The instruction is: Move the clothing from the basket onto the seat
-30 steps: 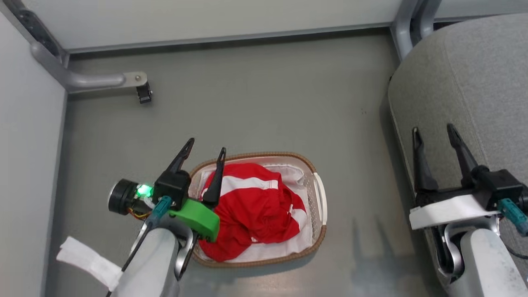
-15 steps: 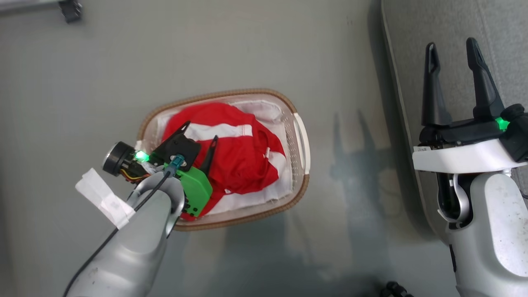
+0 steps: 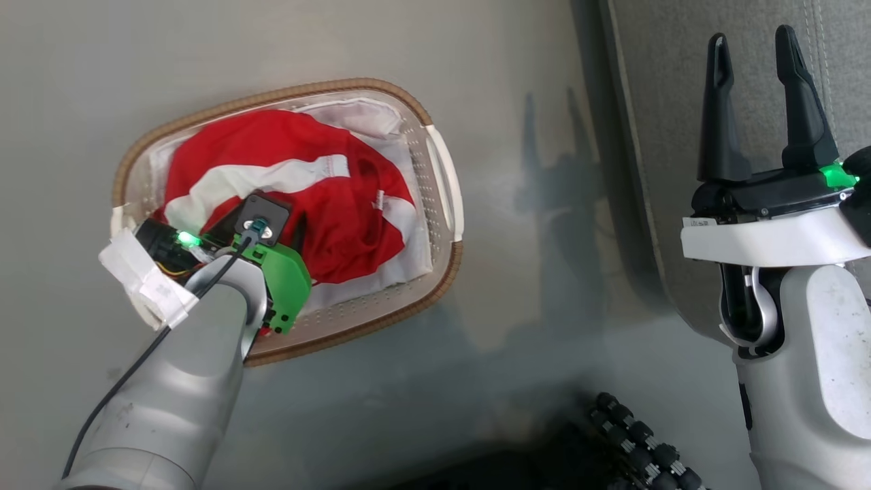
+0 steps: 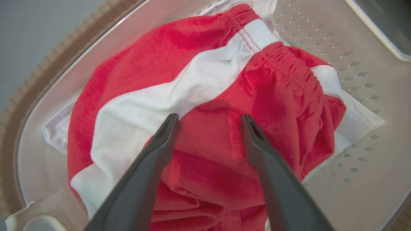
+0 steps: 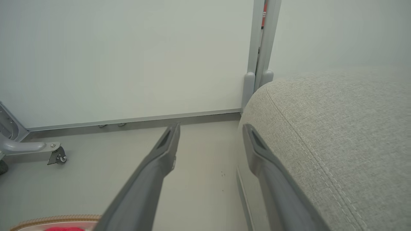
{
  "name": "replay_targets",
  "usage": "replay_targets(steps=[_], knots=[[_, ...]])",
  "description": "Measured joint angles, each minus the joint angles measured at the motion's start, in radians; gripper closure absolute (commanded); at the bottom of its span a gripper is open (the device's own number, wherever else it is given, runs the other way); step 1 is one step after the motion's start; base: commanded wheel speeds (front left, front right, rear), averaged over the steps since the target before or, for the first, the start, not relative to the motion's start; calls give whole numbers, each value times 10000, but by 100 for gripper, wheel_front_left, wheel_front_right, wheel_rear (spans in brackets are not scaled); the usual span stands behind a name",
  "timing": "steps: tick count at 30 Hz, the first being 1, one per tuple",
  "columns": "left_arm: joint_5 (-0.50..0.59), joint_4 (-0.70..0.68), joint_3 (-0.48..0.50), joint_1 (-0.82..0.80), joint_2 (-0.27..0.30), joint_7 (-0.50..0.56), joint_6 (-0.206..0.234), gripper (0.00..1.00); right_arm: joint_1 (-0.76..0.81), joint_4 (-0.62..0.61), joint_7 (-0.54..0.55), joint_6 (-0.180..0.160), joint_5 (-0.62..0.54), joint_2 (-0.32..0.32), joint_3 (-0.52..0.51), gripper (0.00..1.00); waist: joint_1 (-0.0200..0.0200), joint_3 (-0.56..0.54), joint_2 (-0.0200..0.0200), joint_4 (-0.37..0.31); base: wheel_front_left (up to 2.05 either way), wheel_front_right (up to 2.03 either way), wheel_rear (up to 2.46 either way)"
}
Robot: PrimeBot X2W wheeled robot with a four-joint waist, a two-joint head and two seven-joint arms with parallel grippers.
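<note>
Left gripper [image 4: 209,118]: 2 fingers spread, centre left, over clothing [image 4: 199,89] in basket [image 4: 321,38].
Right gripper [image 3: 752,41]: spread, empty, upper right, over seat [image 3: 660,102].

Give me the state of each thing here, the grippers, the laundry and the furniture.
Oval white perforated plastic basket: upright on the floor, loaded.
Red, white-striped fabric clothing: crumpled in the basket, not gripped.
Grey upholstered seat: no clothing on the visible part.
Left gripper: open, poised over the clothing.
Right gripper: open, holding nothing.
</note>
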Motion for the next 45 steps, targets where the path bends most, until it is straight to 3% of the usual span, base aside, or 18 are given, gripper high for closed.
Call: replay_targets(steps=[9, 10, 11, 12, 28, 45], knots=[[-219, 732, 63, -242, -67, 276, 460, 1, -14, 42, 0, 0, 77, 2, 44, 0, -1, 372, 0, -396, 0, 0, 0], [-221, 775, 54, -252, -75, 291, 525, 43, -14, 42, 0, 0, 77, 4, 56, 0, 0, 357, 0, -382, 0, 0, 0], [-236, 798, 44, -264, -90, 291, 531, 67, -12, 44, 0, 0, 75, 2, 56, 0, -1, 340, 0, -366, 0, 0, 0], [-259, 836, 29, -272, -111, 291, 537, 98, -12, 46, 0, 0, 75, 4, 59, 0, -1, 317, 0, -345, 0, 0, 0], [-788, 581, 31, -277, -431, -694, 370, 100, 226, 441, 0, 0, -334, 8, -130, 0, -1, -642, 0, 170, 0, 0, 0], [-2173, -2199, -284, 713, -700, -901, -178, 100, 1844, 1484, 0, 0, -1208, 12, -729, 0, -2, -3434, 0, 967, 0, 0, 0]])
